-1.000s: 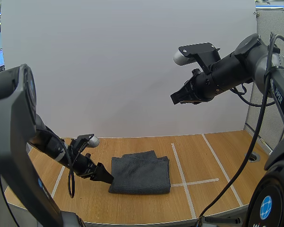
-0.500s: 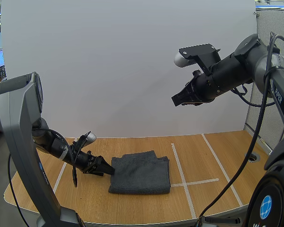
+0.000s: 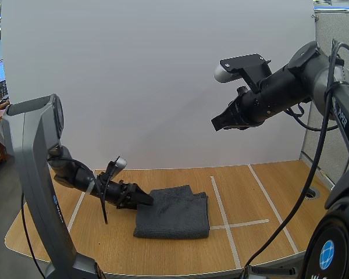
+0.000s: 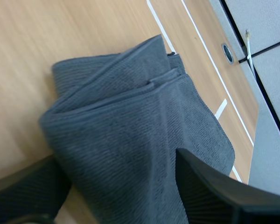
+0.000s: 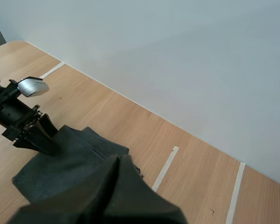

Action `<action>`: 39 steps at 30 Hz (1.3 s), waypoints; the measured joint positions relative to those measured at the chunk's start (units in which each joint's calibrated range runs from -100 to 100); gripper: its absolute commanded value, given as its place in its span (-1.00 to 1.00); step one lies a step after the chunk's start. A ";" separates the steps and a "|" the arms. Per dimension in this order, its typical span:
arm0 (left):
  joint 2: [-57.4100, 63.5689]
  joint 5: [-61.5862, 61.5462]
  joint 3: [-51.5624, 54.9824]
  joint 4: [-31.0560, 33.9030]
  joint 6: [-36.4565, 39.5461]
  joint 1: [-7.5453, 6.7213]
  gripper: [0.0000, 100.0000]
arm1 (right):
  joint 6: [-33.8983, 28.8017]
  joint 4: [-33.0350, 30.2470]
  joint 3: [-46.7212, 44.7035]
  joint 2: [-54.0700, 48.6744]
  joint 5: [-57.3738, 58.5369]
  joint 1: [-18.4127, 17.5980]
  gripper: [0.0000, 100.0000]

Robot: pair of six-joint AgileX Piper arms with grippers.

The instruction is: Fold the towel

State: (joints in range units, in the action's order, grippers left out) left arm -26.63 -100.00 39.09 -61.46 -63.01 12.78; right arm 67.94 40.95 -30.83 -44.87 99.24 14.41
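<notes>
A dark grey towel (image 3: 174, 214) lies folded into a thick rectangle in the middle of the wooden table (image 3: 262, 192). My left gripper (image 3: 145, 199) is low at the towel's far left edge. In the left wrist view its fingers (image 4: 210, 191) stand apart, open, with the towel's (image 4: 130, 130) layered corner between them. My right gripper (image 3: 218, 122) hangs high in the air above the towel and the table's middle, shut into one dark wedge (image 5: 117, 164). From the right wrist view I see the towel (image 5: 74, 161) below and the left gripper (image 5: 45, 139) at its edge.
White tape lines (image 3: 221, 204) cross the table just right of the towel. A round cable hole (image 3: 310, 193) sits near the table's right edge. A white wall panel (image 3: 163, 87) stands along the back edge.
My left gripper has slid along the towel's left edge from the near corner toward the far corner. The right arm has barely moved.
</notes>
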 measured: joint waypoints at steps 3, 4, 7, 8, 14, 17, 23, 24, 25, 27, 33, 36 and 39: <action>-0.11 0.00 -0.40 -0.16 0.21 -1.15 1.00 | 0.00 0.00 0.00 0.00 0.00 0.00 -1.00; -0.11 0.00 -0.39 -0.16 0.21 -1.33 1.00 | 0.00 -0.11 0.00 0.00 0.00 0.00 -1.00; -0.11 0.00 -0.48 -0.25 0.40 -1.95 1.00 | 0.00 -0.11 0.00 0.00 0.00 0.00 -1.00; -0.11 0.00 -0.48 -0.25 0.40 -2.03 1.00 | 0.00 -0.22 0.00 0.00 0.00 0.00 -1.00; -0.11 0.00 -0.54 -0.38 0.70 -3.70 1.00 | 0.00 -0.44 0.00 0.00 0.00 0.00 -1.00; -0.11 0.00 -0.54 -0.50 0.70 -4.85 1.00 | 0.00 -0.44 0.00 0.00 0.00 0.00 -1.00; -0.11 0.00 -0.54 -0.82 0.70 -5.56 0.46 | 0.00 -0.44 0.00 0.00 0.00 0.00 -1.00; -0.22 0.00 -0.54 -0.81 0.70 -5.56 0.22 | 0.00 -0.55 0.00 0.00 0.00 0.00 -1.00; -0.24 0.00 -0.54 -0.81 0.46 -5.56 -0.12 | 0.00 -0.55 0.00 0.00 0.00 0.00 -1.00; -0.38 0.00 -0.54 -0.81 0.46 -5.56 -0.63 | 0.00 -0.55 0.00 0.00 0.00 0.00 -1.00; -0.82 0.63 -0.54 -1.15 -1.32 -5.59 -1.00 | 0.00 -0.55 0.00 0.00 0.00 0.00 -1.00; -0.82 0.63 -0.54 -1.57 -1.64 -5.65 -1.00 | 0.00 -0.79 0.00 0.00 0.00 0.00 -1.00; -0.82 0.63 -0.83 -1.81 -1.77 -5.55 -1.00 | 0.00 -0.91 0.00 0.00 0.00 0.00 -1.00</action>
State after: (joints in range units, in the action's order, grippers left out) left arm -27.45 -99.37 38.26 -63.27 -64.78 7.24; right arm 67.94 40.04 -30.83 -44.87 99.24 14.41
